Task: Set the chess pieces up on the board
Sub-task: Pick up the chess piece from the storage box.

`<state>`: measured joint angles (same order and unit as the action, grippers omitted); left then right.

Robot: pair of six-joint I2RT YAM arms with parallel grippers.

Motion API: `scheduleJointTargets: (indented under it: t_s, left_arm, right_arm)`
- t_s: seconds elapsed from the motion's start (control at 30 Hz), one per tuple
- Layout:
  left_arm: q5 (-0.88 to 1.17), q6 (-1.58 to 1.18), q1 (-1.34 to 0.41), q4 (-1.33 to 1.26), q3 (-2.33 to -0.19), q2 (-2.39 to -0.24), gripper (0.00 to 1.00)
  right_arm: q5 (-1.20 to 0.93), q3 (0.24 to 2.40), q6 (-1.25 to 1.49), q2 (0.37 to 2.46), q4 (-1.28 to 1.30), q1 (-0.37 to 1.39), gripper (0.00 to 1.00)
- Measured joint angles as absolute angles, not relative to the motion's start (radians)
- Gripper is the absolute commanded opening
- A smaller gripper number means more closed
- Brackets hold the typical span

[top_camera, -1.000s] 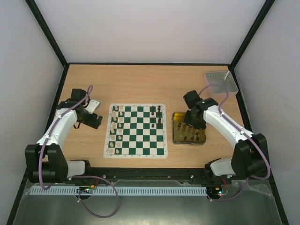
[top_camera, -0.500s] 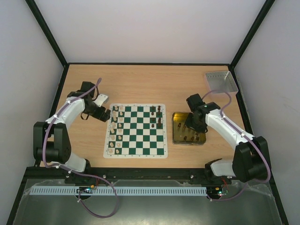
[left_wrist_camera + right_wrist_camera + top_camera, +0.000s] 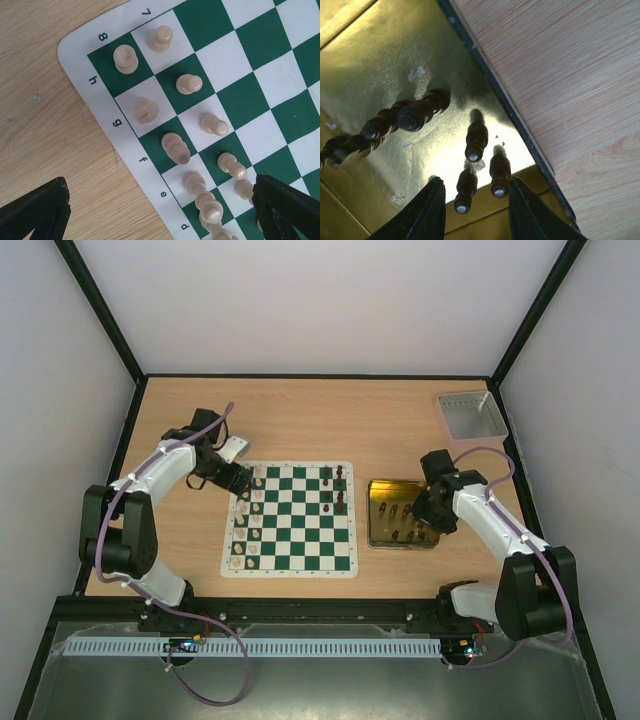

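1. Left arm. I see the left gripper (image 3: 238, 480) over the far-left corner of the board (image 3: 295, 530). In the left wrist view its jaws are spread wide, one fingertip (image 3: 37, 212) over bare table (image 3: 50, 100) and the other over the squares. Nothing is between them.

2. Right arm. I see the right gripper (image 3: 428, 512) low over the gold tin (image 3: 385, 490), which sits just right of the board and apart from it. In the right wrist view the gripper (image 3: 477, 210) has its jaws partly spread. Two dark pieces (image 3: 499, 175) stand on the tin floor in line with the gap. I see no pinch on either of them.

3. Board. It lies flat at the centre of the table (image 3: 330, 420). The cream pieces (image 3: 248, 515) stand in two files along its left edge. The wrist view shows the corner ones (image 3: 189, 84) upright, one to a square, beside the border letters. A few dark pieces (image 3: 335, 485) stand at the far right of the board.

4. Tin. More dark pieces are inside it. One group (image 3: 415, 117) stands close together near the middle and three stand nearer the rim. I cannot tell whether those in the group touch.

5. Other items. A grey tray (image 3: 472, 415) sits at the far-right corner of the table, well apart from the tin.
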<state>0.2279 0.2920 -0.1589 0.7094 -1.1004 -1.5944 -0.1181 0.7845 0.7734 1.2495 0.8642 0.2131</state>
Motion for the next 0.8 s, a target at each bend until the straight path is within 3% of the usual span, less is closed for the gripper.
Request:
scheduleJointTargets:
  t_s: [0.5, 0.8]
  left_arm:
    - [0.260, 0.257, -0.159, 0.658, -1.112, -1.520, 0.99]
    - [0.297, 0.257, -0.137, 0.641, -1.118, -1.475, 0.99]
  right_arm:
    - [-0.167, 0.762, 0.710, 1.355, 0.768, 0.132, 0.29]
    - [-0.173, 0.762, 0.694, 1.380, 0.748, 0.131, 0.17]
